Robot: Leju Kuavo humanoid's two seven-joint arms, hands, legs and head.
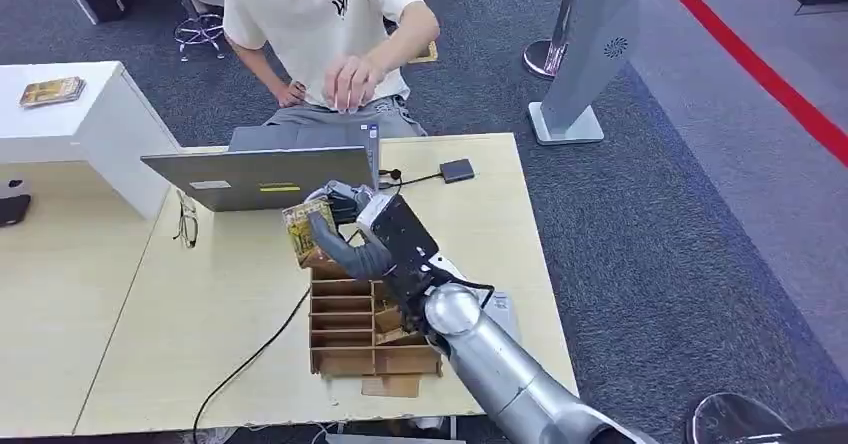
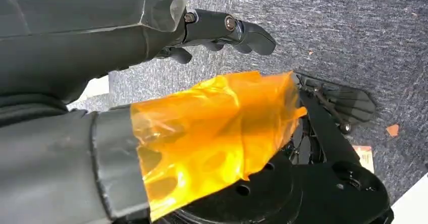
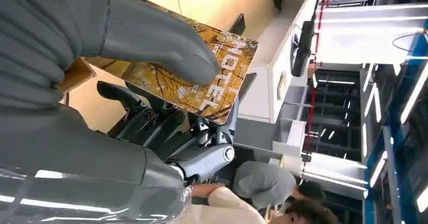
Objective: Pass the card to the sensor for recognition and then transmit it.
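My right hand holds a yellow-brown hotel card above the far end of the wooden slotted card rack, just in front of the open laptop. In the right wrist view the thumb presses the card against the dark fingers beneath it. A small dark sensor box lies on the table beyond the hand, joined by a cable. My left hand hangs over grey carpet with nothing in its open fingers.
A person sits behind the laptop with a hand raised over it. Glasses lie left of the laptop. A black cable runs across the table. Another card lies on the white counter at left. A grey stand rises at the back right.
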